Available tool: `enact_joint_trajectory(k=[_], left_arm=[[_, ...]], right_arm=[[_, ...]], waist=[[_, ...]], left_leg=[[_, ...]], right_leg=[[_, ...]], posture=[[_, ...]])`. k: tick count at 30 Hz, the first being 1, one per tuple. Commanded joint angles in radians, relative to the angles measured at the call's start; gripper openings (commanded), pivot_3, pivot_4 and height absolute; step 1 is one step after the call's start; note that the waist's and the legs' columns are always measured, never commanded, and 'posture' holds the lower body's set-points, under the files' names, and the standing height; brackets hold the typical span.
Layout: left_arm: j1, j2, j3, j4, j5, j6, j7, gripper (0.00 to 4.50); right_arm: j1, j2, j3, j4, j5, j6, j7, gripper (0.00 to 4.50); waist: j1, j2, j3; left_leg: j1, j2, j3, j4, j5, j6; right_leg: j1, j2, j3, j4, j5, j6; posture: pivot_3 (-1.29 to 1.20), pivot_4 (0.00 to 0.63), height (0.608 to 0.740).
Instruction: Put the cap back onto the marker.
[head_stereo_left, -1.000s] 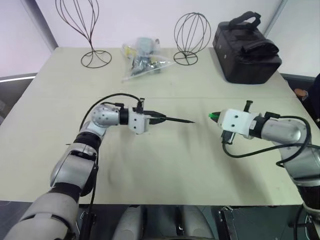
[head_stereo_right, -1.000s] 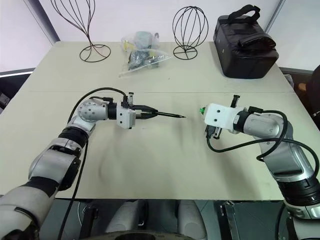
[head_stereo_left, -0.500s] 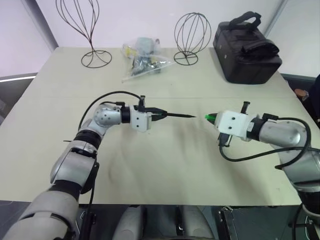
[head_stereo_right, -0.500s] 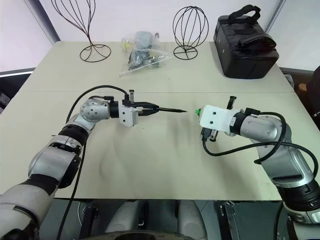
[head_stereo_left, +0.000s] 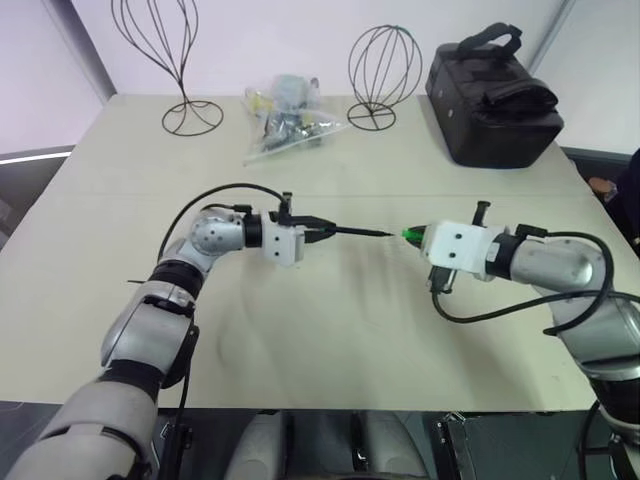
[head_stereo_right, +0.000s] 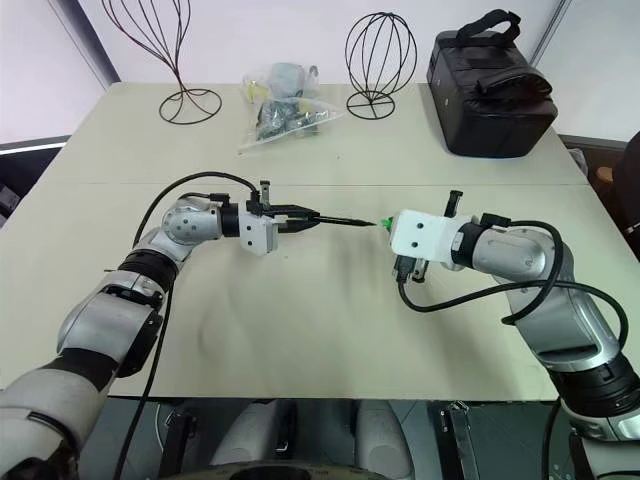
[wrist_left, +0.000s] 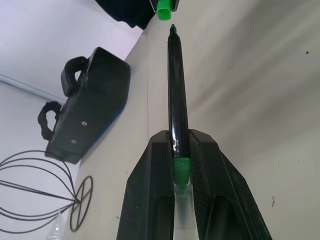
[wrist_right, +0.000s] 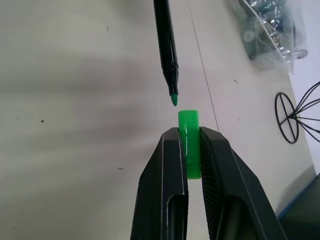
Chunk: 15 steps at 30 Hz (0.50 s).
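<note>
Above the middle of the table my left gripper (head_stereo_left: 312, 231) is shut on the marker (head_stereo_left: 352, 232), a thin black stick lying level with its green tip toward the right. In the left wrist view the marker (wrist_left: 176, 95) runs out from between the black fingers (wrist_left: 153, 175) toward the cap (wrist_left: 163, 10). My right gripper (wrist_right: 188, 141) is shut on the cap (wrist_right: 189, 131), a short bright green cylinder. The cap (head_stereo_left: 411, 234) hangs just right of the marker tip, a small gap apart and slightly off its line. The marker (wrist_right: 166, 45) is bare at its green tip.
At the back of the table stand two black wire stands (head_stereo_left: 165, 50) (head_stereo_left: 384, 65), with a clear bag of small parts (head_stereo_left: 285, 115) between them. A black case (head_stereo_left: 492, 92) sits at the back right. A seam (head_stereo_left: 120, 194) crosses the tabletop behind my arms.
My right gripper has carried the cap leftward, closing most of the gap to the marker tip. The left gripper and marker have shifted slightly.
</note>
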Motion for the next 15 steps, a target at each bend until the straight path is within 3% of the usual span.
enact_joint_trajectory(k=[1,15], left_arm=[[-0.02,0.0,0.003,-0.012,-0.012,-0.016,0.015,0.0],[-0.026,-0.002,-0.003,-0.011,-0.011,-0.016,0.029,0.0]], right_arm=[[-0.02,0.005,-0.002,-0.025,0.004,-0.005,-0.005,0.04],[-0.019,0.008,0.006,-0.027,0.01,0.002,-0.006,0.04]], waist=[[0.0,0.0,0.0],[0.0,0.0,0.0]], left_leg=[[0.0,0.0,0.0,0.0,0.0,0.0],[0.0,0.0,0.0,0.0,0.0,0.0]], right_leg=[[0.0,0.0,0.0,0.0,0.0,0.0],[0.0,0.0,0.0,0.0,0.0,0.0]], posture=[[0.0,0.15,0.74],[0.0,0.15,0.74]])
